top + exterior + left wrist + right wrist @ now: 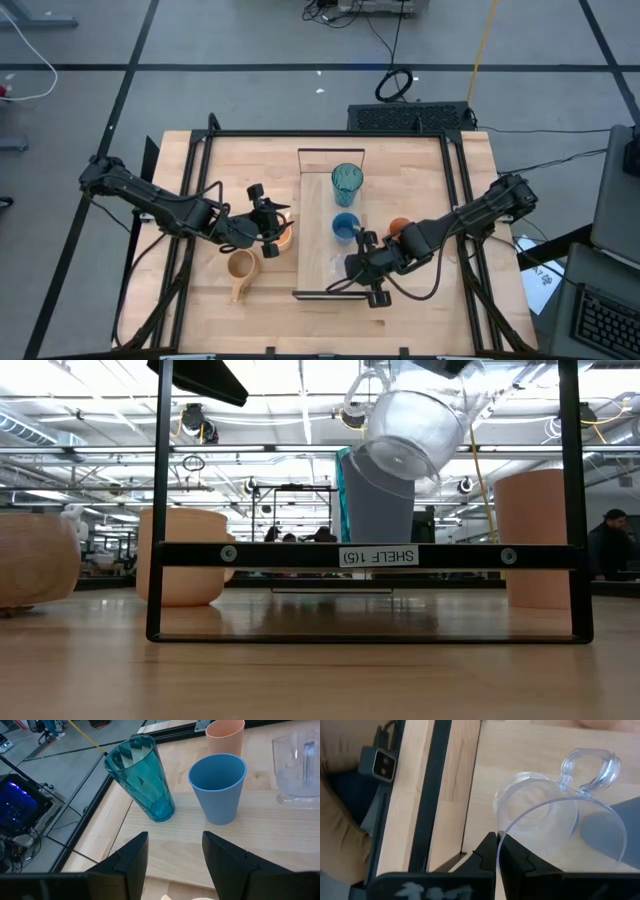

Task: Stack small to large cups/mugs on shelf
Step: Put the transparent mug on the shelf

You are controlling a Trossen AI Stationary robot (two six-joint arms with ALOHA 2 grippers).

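Glass: small clear handled glass mug [560, 815] is hanging tilted in the air over the near end of the long light-wood shelf board [318, 270], pinched by its rim.
Right gripper: right gripper [502, 851] is clamping the glass wall with fingers pressed together on it, hovering low over the board's near end.
Shelf so far: tall ribbed teal tumbler [141, 777] and matte blue cup [218, 787] are standing upright on the board, near each other but apart.
Off the shelf: plain orange cup [399, 228] is sitting beside the board on the right; tan handled mug [241, 268] and orange mug with pale handle [283, 235] are waiting on the left.
Left gripper: left gripper [172, 857] is hanging over the orange mug, fingers spread apart, holding nothing.
Risk: thin rim grip on slick, smooth glass looks iffy to me; the tilt could let it slip or land on its edge and roll off the board.
Risk two: swinging toward the blue cup could knock it, since it's light-looking plastic.
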